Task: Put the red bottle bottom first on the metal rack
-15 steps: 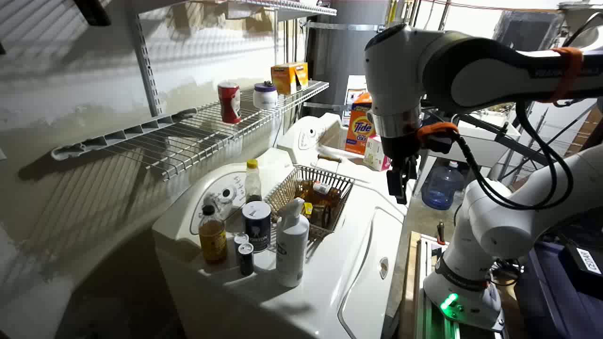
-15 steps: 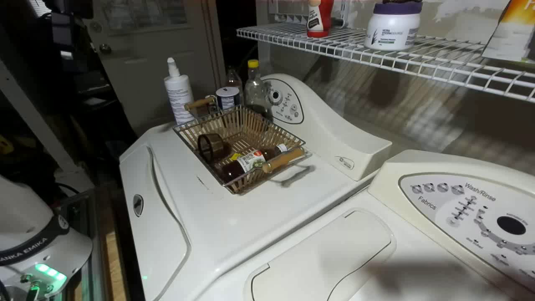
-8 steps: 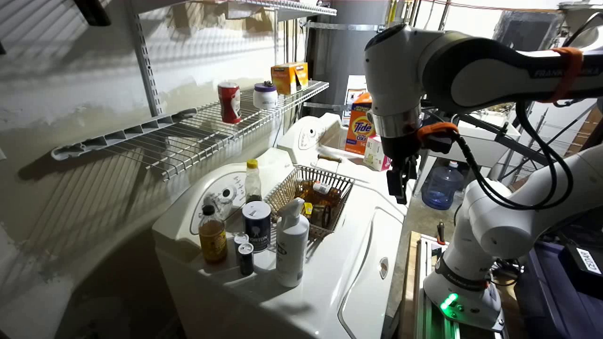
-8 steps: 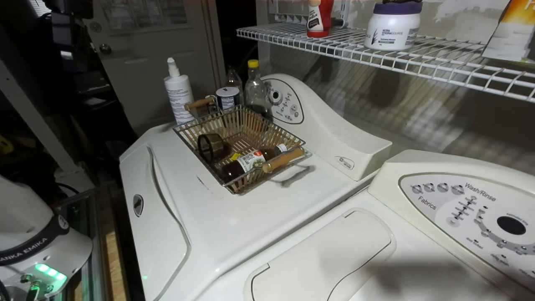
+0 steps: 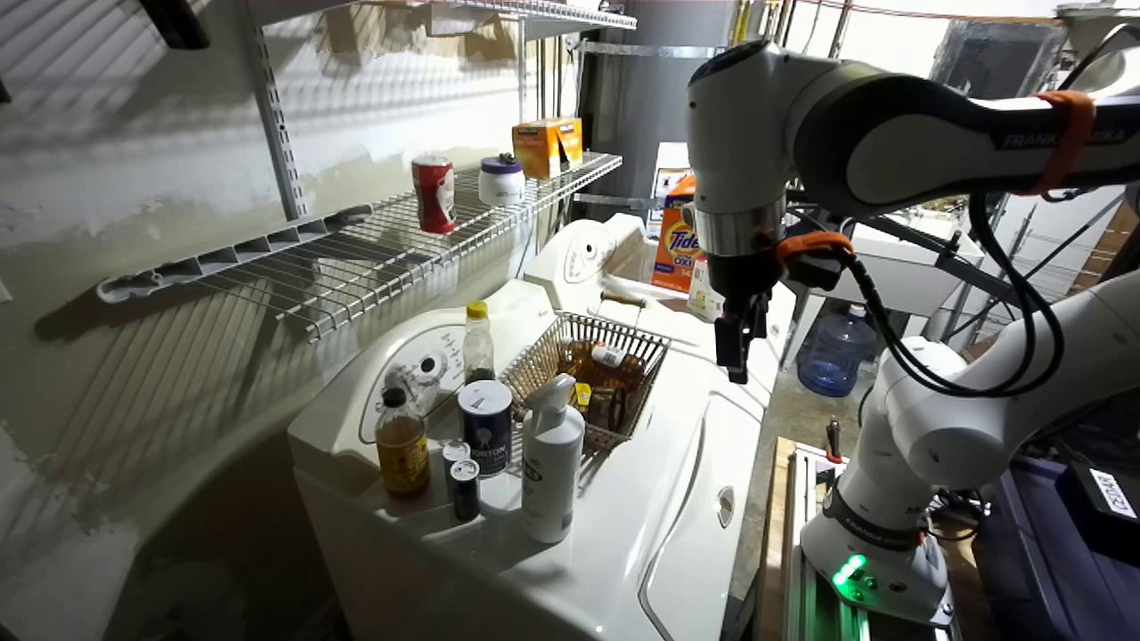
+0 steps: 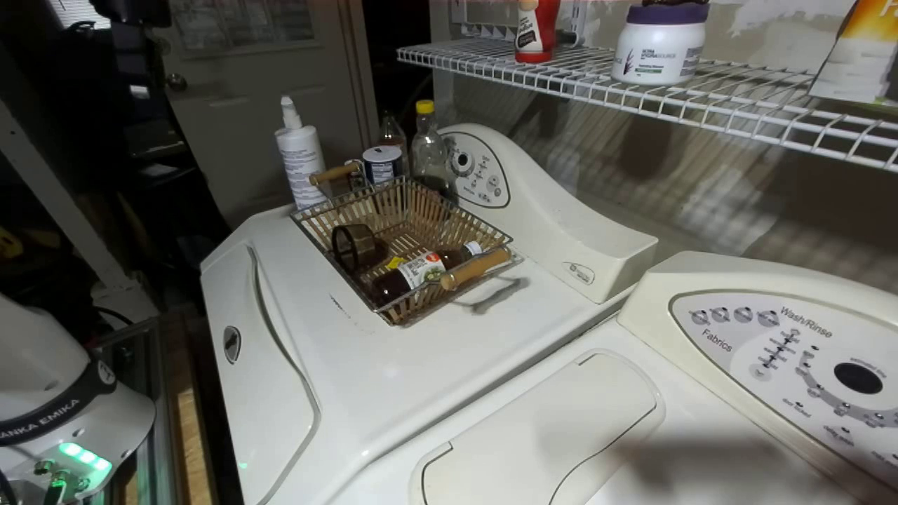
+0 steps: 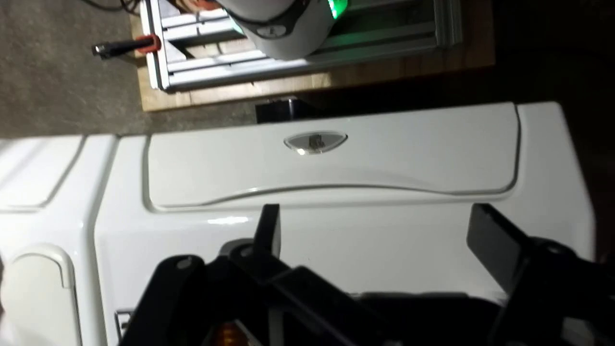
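My end effector sits slightly nearer the basket than a moment ago, spread wide around nothing. The red bottle stands on the metal rack (which end is down, I can't tell); I judge I'm starting an approach, with any turning still ahead.

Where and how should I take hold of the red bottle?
Probably best around the middle of the red bottle, claw coming level from the front of the metal rack: its rounded body stands on end, with the wall behind and the white jar to one side.
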